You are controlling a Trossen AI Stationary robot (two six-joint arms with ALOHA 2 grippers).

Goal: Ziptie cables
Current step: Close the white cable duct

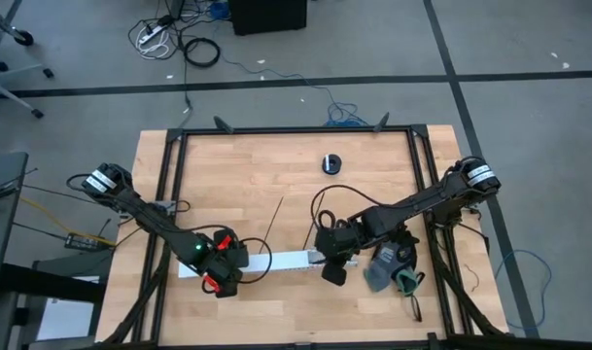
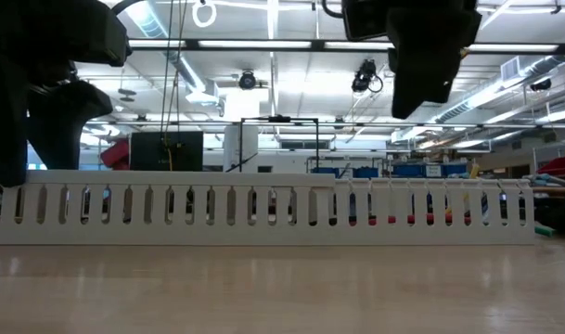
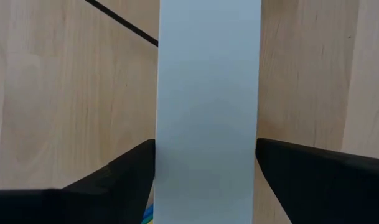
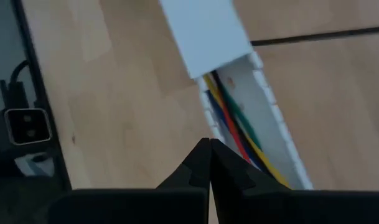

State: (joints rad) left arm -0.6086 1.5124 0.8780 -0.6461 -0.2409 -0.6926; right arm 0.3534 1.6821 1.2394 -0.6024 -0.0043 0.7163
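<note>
White slotted channel (image 1: 281,261) on your wooden tabletop (image 1: 296,175) sits between the parted left pincer (image 3: 205,171) fingers (touching its sides); right pincer (image 4: 209,163) is together above the cables (image 4: 236,127).

grey floor (image 1: 529,136) is crossed by dark tape lines (image 1: 276,83); loose cords (image 1: 169,41) are coiled on it. a high ceiling with strip lights (image 2: 505,88) and ducting is seen beyond; blue bins (image 2: 421,171) are shelved.
</note>
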